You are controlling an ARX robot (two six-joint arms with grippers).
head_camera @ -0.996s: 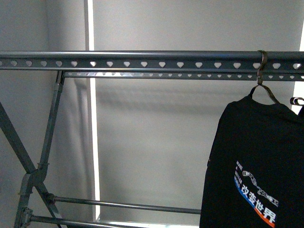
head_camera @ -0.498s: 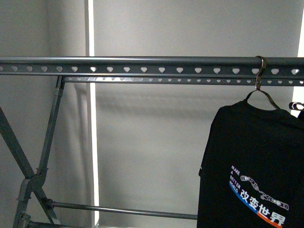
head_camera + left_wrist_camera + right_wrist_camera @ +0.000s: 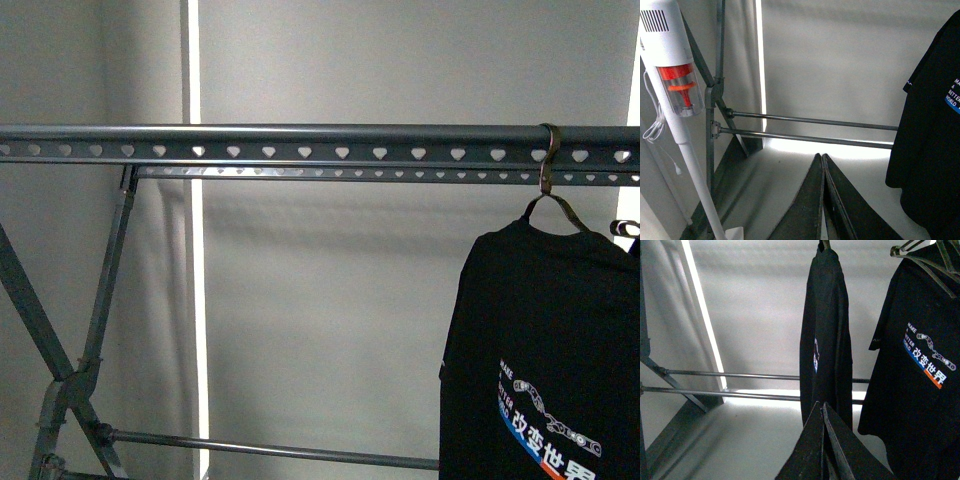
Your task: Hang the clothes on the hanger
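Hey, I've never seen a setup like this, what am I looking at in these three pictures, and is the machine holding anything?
This is a robot with two arms, each ending in a hand. One picture comes from a camera on its body, facing a grey metal rack whose rails have heart-shaped holes. A black printed T-shirt hangs from the top rail by a hook. The other two come from cameras on the wrists. The left hand and right hand show as dark fingers pressed together, holding nothing. The left wrist view also shows a white stick vacuum beside the rack. The right wrist view shows a second printed shirt hanging next to the first.
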